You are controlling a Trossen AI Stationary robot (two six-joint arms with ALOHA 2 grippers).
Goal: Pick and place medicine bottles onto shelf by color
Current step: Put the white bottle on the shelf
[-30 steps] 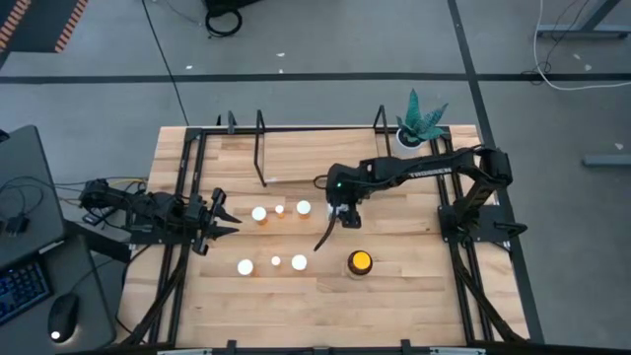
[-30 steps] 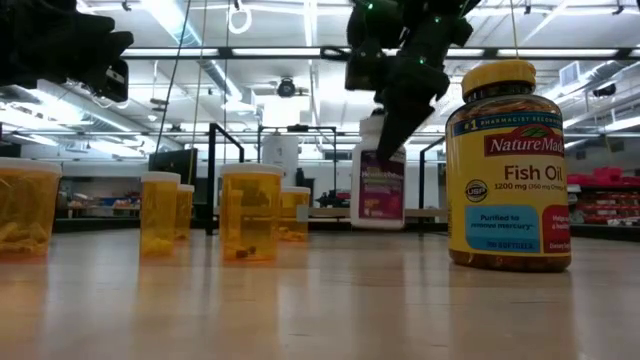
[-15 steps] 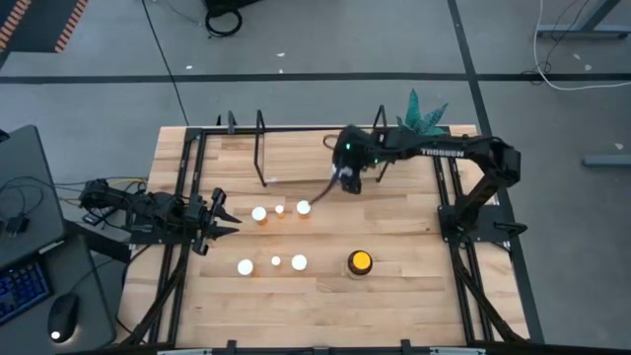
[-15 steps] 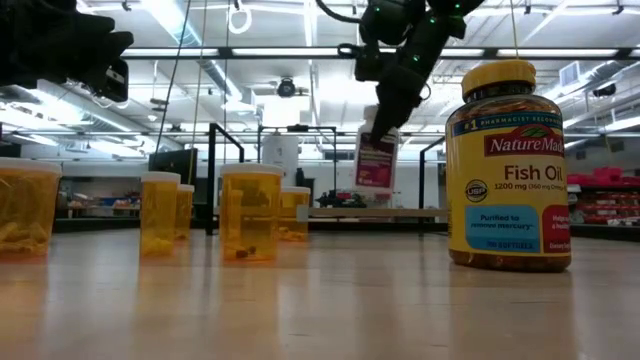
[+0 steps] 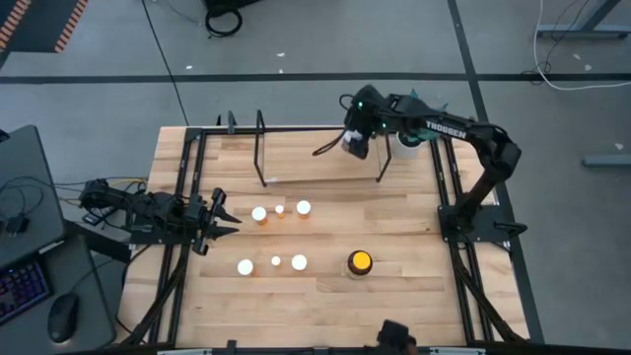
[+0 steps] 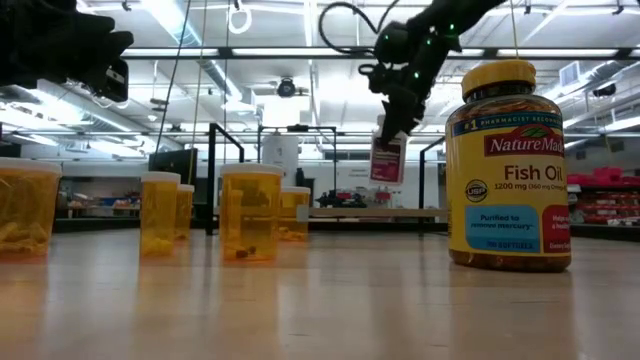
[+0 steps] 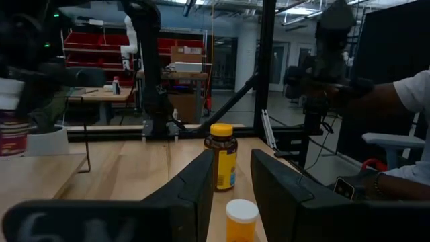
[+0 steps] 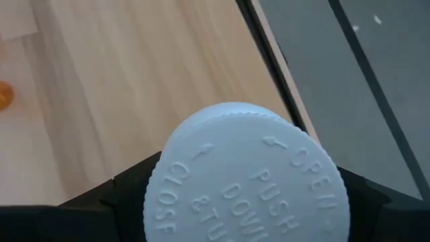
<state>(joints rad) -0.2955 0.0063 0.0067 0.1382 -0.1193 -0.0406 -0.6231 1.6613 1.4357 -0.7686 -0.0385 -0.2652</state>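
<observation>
My right gripper (image 5: 354,144) is shut on the larger white bottle (image 6: 388,158) with a purple label, in the air over the right part of the shelf (image 5: 315,163). The shelf is a light board in a black wire frame at the table's far side. Six tiny orange bottles with white caps stand in two rows (image 5: 279,209) (image 5: 276,261) mid-table. The amber bottle with the yellow lid (image 5: 360,262) stands to their right. My left gripper (image 5: 221,219) is open and empty at the table's left. My right gripper pinches the white bottle at its cap end (image 8: 248,175) between its two fingers (image 8: 127,195), one on each side of the cap. The fingers come from above, slanting down. The bottle hangs below them, slightly tilted, clear of shelf and table.
A white pot with a green plant (image 5: 422,120) stands at the far right corner, next to the shelf's right end loop (image 5: 381,148). The left end loop (image 5: 260,148) stands upright. A person's arm (image 7: 403,101) shows beyond the table in the left wrist view.
My right gripper has risen from mid-table and gone toward the far edge with the white bottle. The bottle is lifted clear and now hangs above the shelf's right part.
</observation>
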